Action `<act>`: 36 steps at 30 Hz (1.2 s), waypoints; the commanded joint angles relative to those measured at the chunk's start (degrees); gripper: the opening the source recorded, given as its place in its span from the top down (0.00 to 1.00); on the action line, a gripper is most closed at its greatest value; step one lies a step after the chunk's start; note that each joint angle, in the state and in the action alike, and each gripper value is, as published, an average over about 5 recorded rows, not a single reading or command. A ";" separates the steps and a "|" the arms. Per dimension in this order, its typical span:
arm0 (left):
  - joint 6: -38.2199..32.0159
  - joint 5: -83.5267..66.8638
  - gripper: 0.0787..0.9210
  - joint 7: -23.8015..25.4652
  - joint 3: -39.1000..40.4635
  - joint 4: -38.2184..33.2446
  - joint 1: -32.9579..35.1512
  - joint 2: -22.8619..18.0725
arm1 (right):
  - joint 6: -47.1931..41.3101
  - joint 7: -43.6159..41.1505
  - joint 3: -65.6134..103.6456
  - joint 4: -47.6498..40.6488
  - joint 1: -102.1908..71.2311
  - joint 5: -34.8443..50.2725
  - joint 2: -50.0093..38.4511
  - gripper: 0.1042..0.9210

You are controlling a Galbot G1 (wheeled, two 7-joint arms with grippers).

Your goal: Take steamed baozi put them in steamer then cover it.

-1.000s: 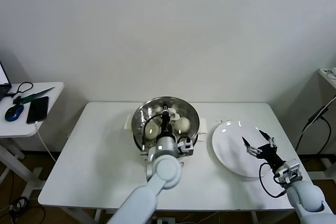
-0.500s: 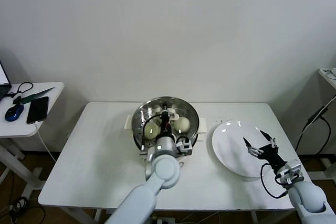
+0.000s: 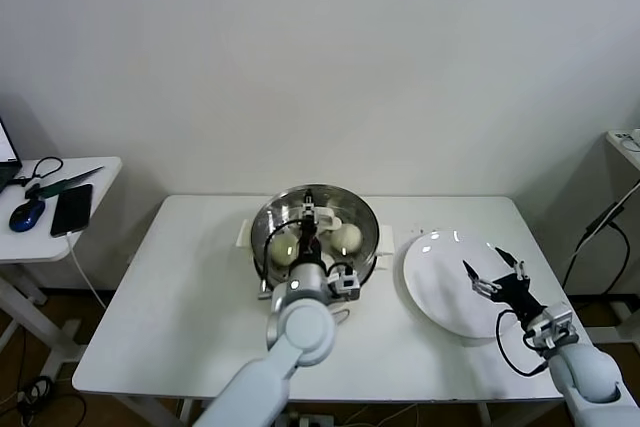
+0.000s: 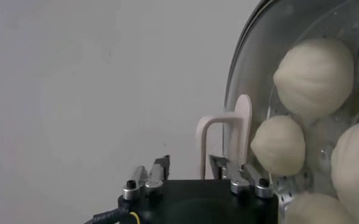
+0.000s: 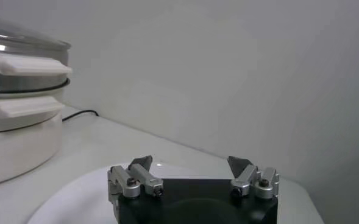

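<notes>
The steamer (image 3: 316,232) stands on the white table (image 3: 180,307), toward its back middle, with the glass lid (image 3: 340,209) already seated on it. Through the glass the left wrist view shows four cream-white buns (image 4: 313,76) lying close together on the perforated metal floor. The left gripper (image 3: 309,235) is over the lid, its two fingers spread apart on either side of the lid's white handle (image 4: 226,141); the handle stands between them, and whether either finger touches it cannot be told. The right gripper (image 3: 494,275) hovers over the white plate (image 3: 440,292), which lies on the table just to the right of the steamer, and its fingers are likewise apart with nothing between them. In the right wrist view the steamer (image 5: 21,115) shows from the side, its white side handles stacked one above the other above the white pot base. On a small side table at the far left lie a dark phone (image 3: 72,208) and a blue mouse (image 3: 27,214). No brand, label or writing can be read on any of these things.
</notes>
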 commanded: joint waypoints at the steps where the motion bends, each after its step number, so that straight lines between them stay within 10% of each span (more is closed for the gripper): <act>1: 2.80 -2.30 0.43 0.89 -0.55 -9.42 3.09 3.87 | -1.25 0.66 -0.17 0.18 0.34 0.25 0.22 0.12; 12: 2.29 -11.76 0.12 -5.43 -4.75 -18.74 9.12 8.58 | -4.03 1.57 -0.87 1.18 1.29 0.43 0.67 0.12; 24: -9.40 -42.85 0.12 -20.33 -23.70 -23.95 19.31 11.31 | -4.43 2.38 -0.55 3.55 0.39 2.31 1.72 0.12; 36: -28.57 -82.23 0.12 -23.70 -48.06 -19.78 32.19 3.25 | -4.28 2.18 0.88 6.84 -2.66 2.04 3.08 0.12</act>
